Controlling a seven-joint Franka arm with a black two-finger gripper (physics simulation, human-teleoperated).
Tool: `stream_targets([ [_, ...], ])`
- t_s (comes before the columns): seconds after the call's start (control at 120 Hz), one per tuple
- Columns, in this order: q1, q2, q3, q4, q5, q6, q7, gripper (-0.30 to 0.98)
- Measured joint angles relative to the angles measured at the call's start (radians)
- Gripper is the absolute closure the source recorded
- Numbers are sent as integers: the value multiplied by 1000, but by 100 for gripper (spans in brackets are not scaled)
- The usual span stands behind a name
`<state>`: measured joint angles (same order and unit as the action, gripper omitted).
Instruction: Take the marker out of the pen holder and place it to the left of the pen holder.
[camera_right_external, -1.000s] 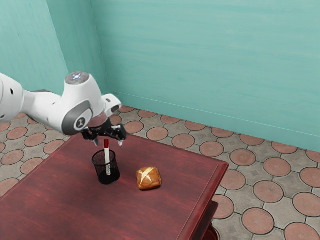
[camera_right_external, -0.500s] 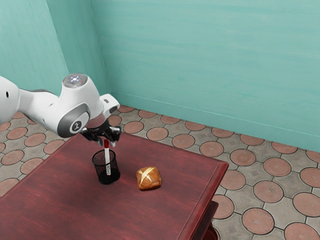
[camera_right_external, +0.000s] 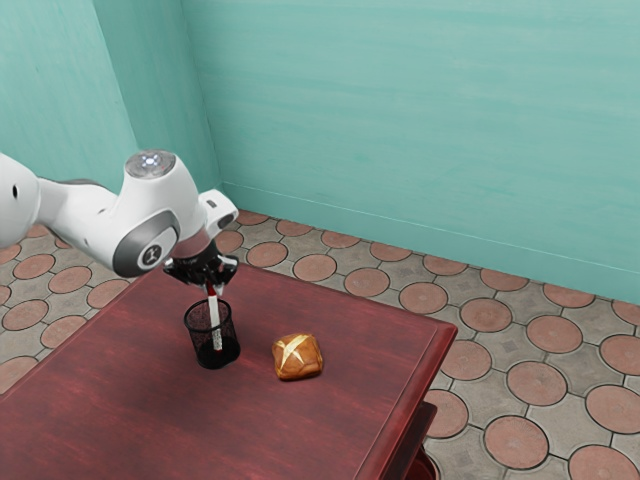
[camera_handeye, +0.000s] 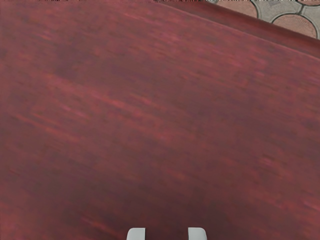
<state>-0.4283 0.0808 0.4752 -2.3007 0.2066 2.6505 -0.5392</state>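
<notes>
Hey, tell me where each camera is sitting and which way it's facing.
Exterior view: at my arm's side, angled down over the table, pen holder, marker and bread; arm and gripper enter from the exterior view's left.
Wrist view: riding on my arm, facing down at the table; part of my gripper at its lower edge.
Shared: table, floor, gripper.

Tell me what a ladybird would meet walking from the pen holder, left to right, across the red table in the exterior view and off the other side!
Black pen holder → brown bread roll → table's edge → tiled floor.
</notes>
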Motion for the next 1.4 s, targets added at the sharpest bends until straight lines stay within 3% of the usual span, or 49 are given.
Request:
stream_targets([
  [0.367,14,-141,-10,99,75,-148,-40,78],
  [0.6,104,-190,-20,224,82,-494,-78,77],
  [0.758,160,-168,-20,220,35,-710,-91,77],
  [0.942,167,-146,-21,195,-3,-830,-95,76],
  [1.4,235,80,-20,194,-126,-789,-40,74],
])
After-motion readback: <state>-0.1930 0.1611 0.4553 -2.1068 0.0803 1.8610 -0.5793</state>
